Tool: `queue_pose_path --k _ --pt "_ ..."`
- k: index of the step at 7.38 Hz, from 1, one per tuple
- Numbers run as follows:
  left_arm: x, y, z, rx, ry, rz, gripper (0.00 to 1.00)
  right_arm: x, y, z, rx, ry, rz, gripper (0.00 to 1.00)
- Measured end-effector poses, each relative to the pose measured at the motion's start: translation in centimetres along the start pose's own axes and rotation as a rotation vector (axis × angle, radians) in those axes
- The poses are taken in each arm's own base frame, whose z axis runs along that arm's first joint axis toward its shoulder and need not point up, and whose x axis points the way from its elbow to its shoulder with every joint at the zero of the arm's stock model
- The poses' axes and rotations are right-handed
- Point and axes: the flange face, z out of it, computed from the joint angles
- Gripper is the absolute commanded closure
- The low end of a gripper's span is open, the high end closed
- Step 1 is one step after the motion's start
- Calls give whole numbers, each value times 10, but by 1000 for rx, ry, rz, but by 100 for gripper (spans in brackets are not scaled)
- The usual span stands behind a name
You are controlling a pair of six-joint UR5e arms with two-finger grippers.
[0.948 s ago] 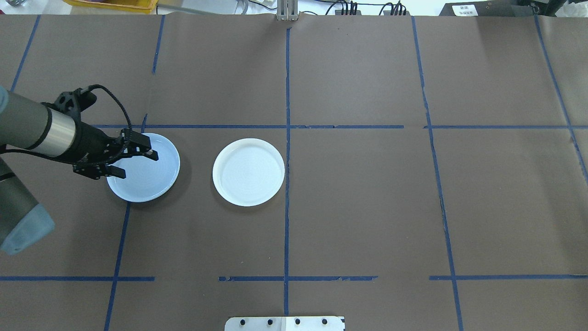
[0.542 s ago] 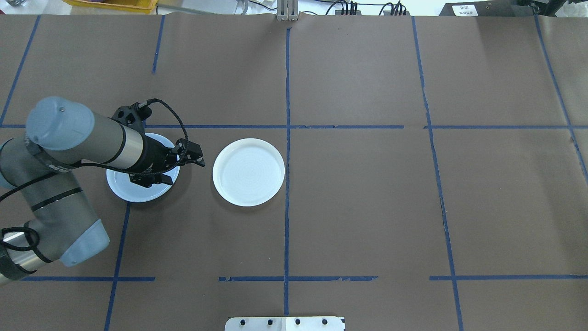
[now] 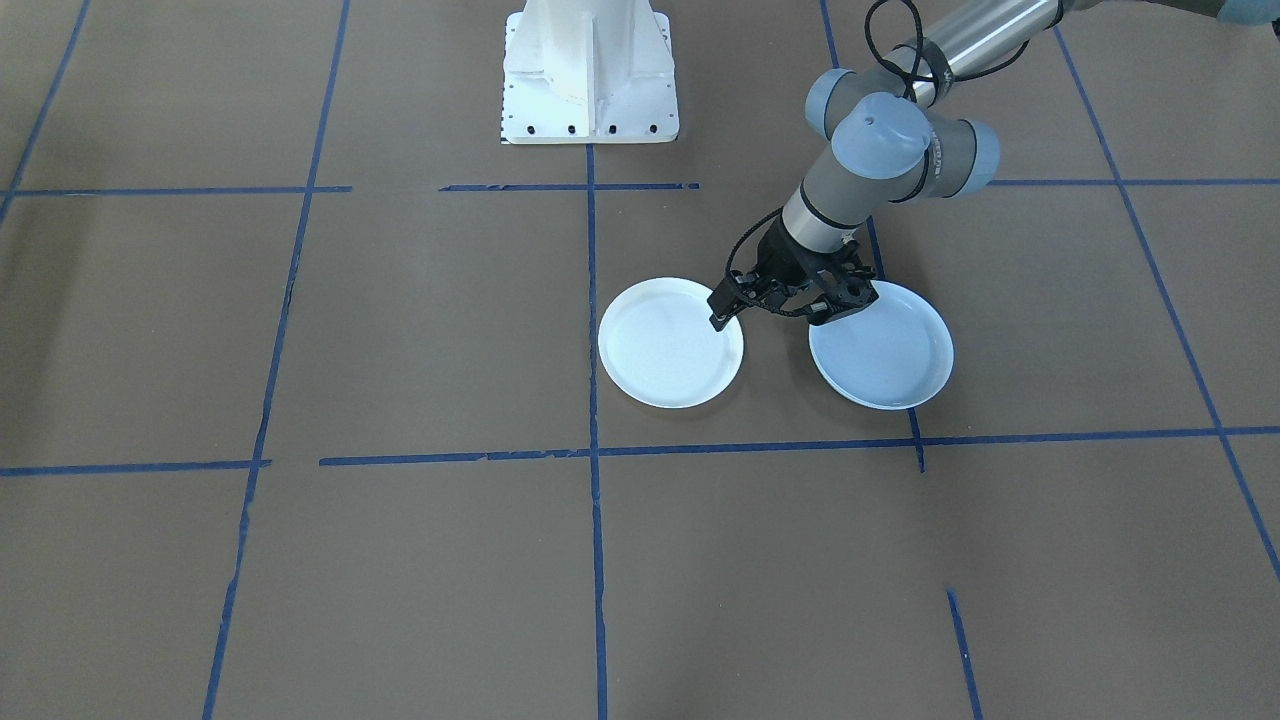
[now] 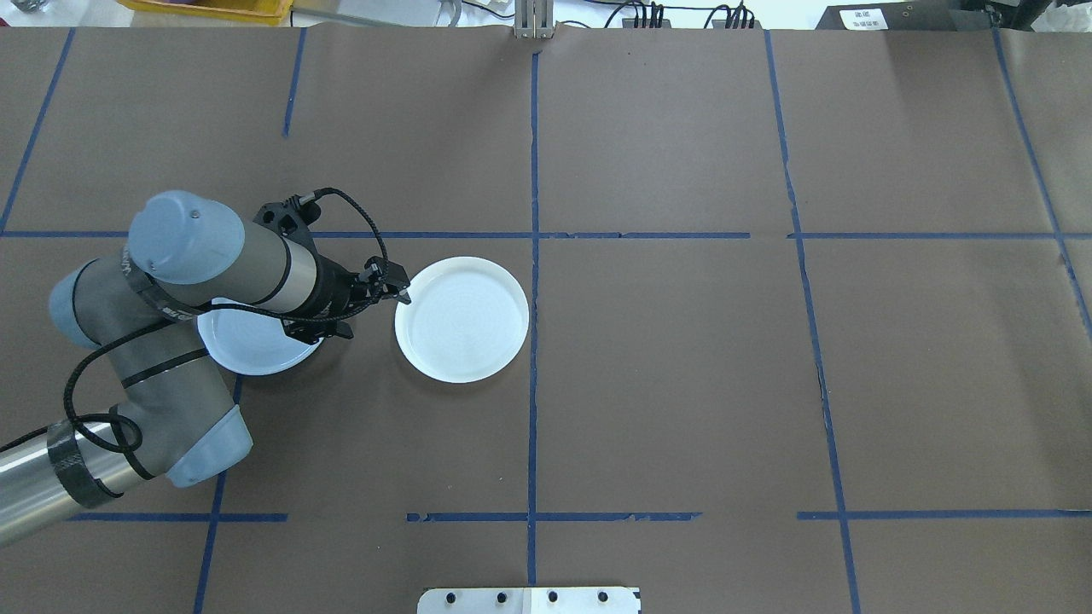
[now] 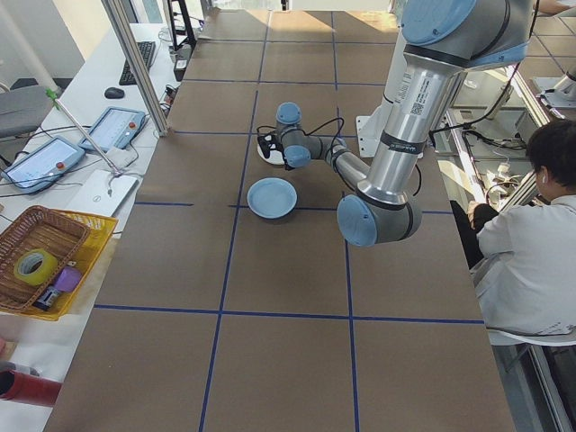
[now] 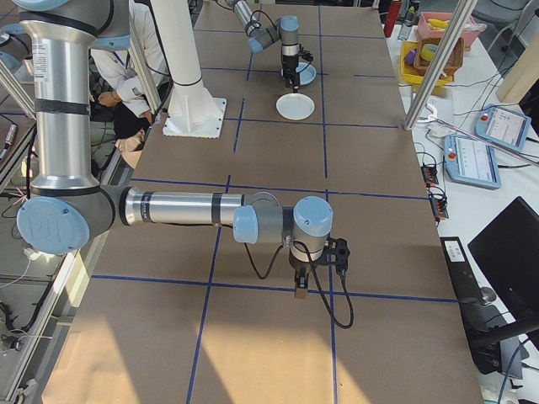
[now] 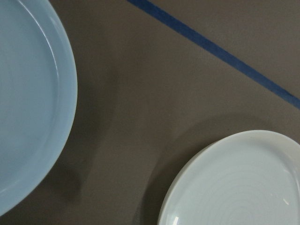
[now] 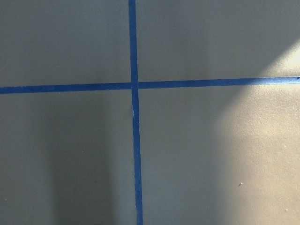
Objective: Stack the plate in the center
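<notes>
In the front-facing view, the lower half of the frame shows only the brown paper-covered table (image 3: 400, 560) and its grid of blue tape lines (image 3: 597, 560). Just above the middle sit two plates, side by side but apart. The white plate (image 3: 668, 352) is slightly right of center and touches the vertical tape line. The pale-blue plate (image 3: 888, 358), glossy and smooth, lies flat on the paper to its right.

The left gripper (image 3: 785, 305) hangs over the gap between them at their far edges. Its fingers are spread wide and hold nothing. One fingertip (image 3: 720, 312) lies over the white plate's rim and the other reaches toward the pale-blue plate's rim. It is unclear whether either tip touches. The left wrist camera looks down on the same gap, with the pale-blue plate at the frame's left and the white plate at lower right.

Behind the gripper, the left arm rises toward the upper right corner. The white robot base (image 3: 590, 70) stands at top center.

In the right-side view, the right gripper (image 6: 300, 284) points down at the paper near a tape crossing in the lower middle, well apart from both plates. Whether its fingers are spread or closed cannot be told.
</notes>
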Motion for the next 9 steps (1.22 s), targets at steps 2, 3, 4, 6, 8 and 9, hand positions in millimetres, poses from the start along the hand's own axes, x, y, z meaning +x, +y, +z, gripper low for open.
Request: queue_pose_path --k 2,3,4,6,8,9 --pt "0 6 9 -10 -11 3 57 0 0 0 0 0 0 0" --pt "1 9 12 -15 -13 6 65 0 0 0 0 1 0 0" --pt "1 11 13 -18 -12 10 73 0 0 0 1 1 0 0" --pt "2 12 14 -21 -11 18 100 0 0 0 1 1 -1 0" --pt "3 13 11 -24 -6 28 100 0 0 0 0 0 0 0" --pt "3 12 7 -25 2 44 100 0 0 0 0 1 0 0"
